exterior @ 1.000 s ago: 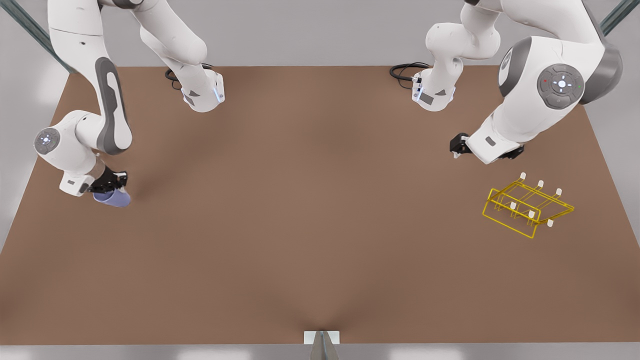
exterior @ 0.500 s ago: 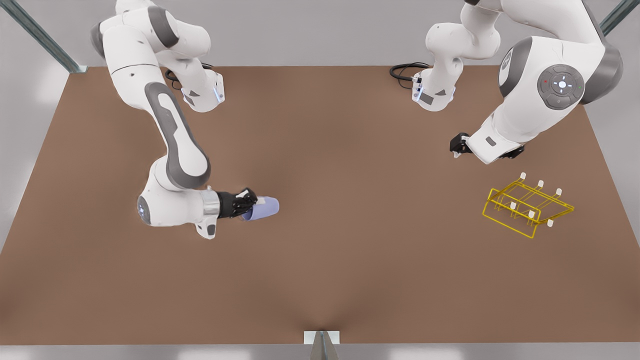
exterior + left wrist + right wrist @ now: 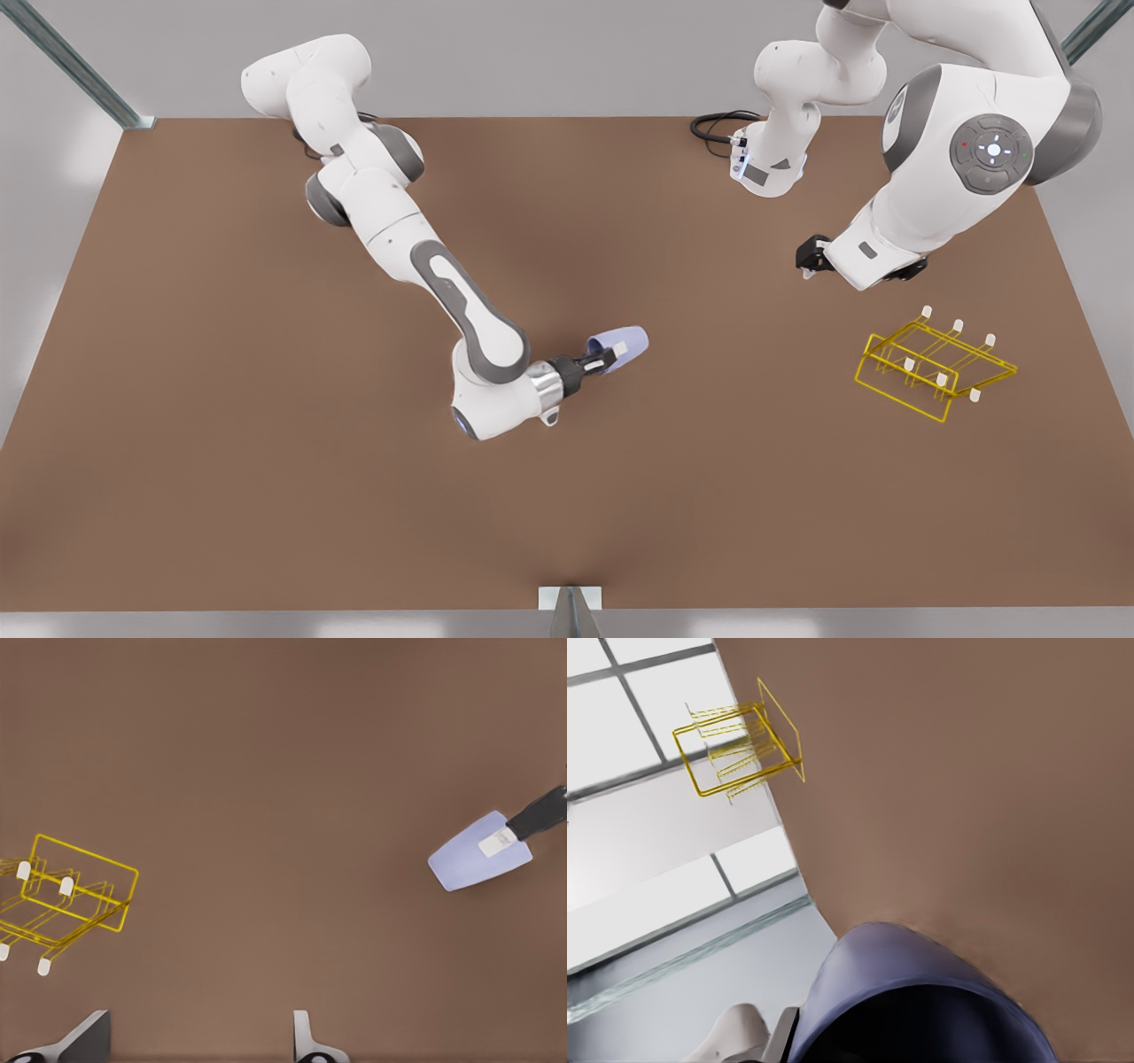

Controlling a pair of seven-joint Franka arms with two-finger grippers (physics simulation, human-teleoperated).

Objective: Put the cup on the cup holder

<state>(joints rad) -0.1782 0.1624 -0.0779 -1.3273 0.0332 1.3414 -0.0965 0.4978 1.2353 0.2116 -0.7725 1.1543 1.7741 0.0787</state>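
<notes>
- The small pale lavender-blue tapered cup (image 3: 627, 342) sits just right of the centre of the front view, lifted clear of the flat brown table (image 3: 266, 496) and lying on its side, with its narrow closed end pointing toward the front view's right.
- The right gripper (image 3: 609, 358) is clamped on the cup at its open rim; one white-padded finger (image 3: 618, 348) lies across the outer wall. Its white arm reaches in diagonally from the upper left of the front view.
- In the right wrist view the cup (image 3: 912, 992) looms close, its dark hollow facing the camera, and the yellow thin-wire cup holder (image 3: 740, 749) stands far off at the table's edge.
- The yellow wire cup holder (image 3: 935, 363), with short white-tipped pegs, rests on the table at the middle right of the front view, well apart from the cup.
- The left gripper (image 3: 811, 257) waits in the upper right of the front view, up and to the left of the holder, touching nothing.
- In the left wrist view the left gripper (image 3: 195, 1045) has its fingers (image 3: 306, 1038) spread wide with nothing between them; the cup holder (image 3: 71, 895) lies near, and the cup (image 3: 478, 864) lies farther off, held by the right gripper (image 3: 532, 819).
</notes>
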